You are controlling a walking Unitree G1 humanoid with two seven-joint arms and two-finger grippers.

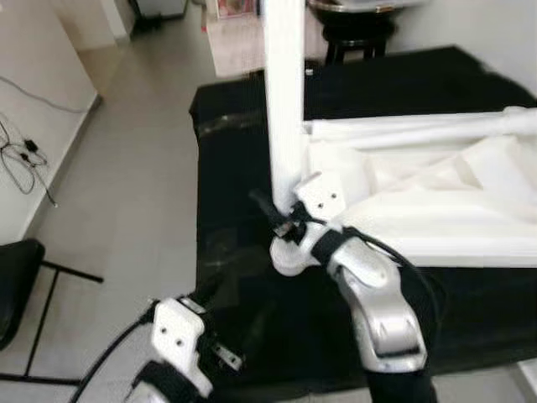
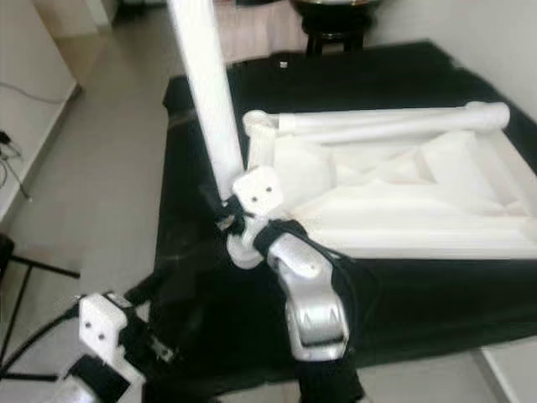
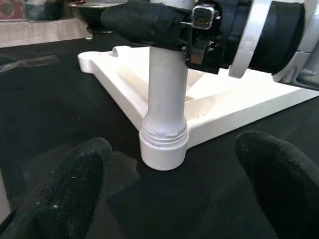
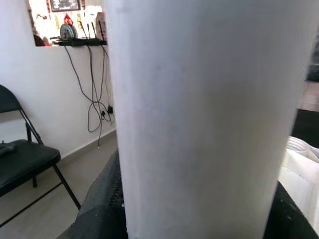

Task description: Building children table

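Here, leg: tall white plastic tube leg (image 1: 285, 101) upright in the socket at the near-left corner of the upturned white plastic tabletop (image 1: 436, 210), on the black-draped surface (image 1: 235, 168).
Right gripper (image 1: 281, 220): clamped round the leg, low, just above the socket.
Left gripper (image 3: 172, 194): fingers spread, empty, near that corner.
Risk: cross-threading or a tilted leg — likely from twisting off-axis; tabletop could slide.
Writing: none readable.

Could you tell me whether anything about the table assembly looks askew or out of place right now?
Yes: the white leg held by the right pincer stands in the corner socket of the upside-down tabletop, but in the right eye view it leans away from the tabletop rather than standing square. The left pincer waits open nearby.
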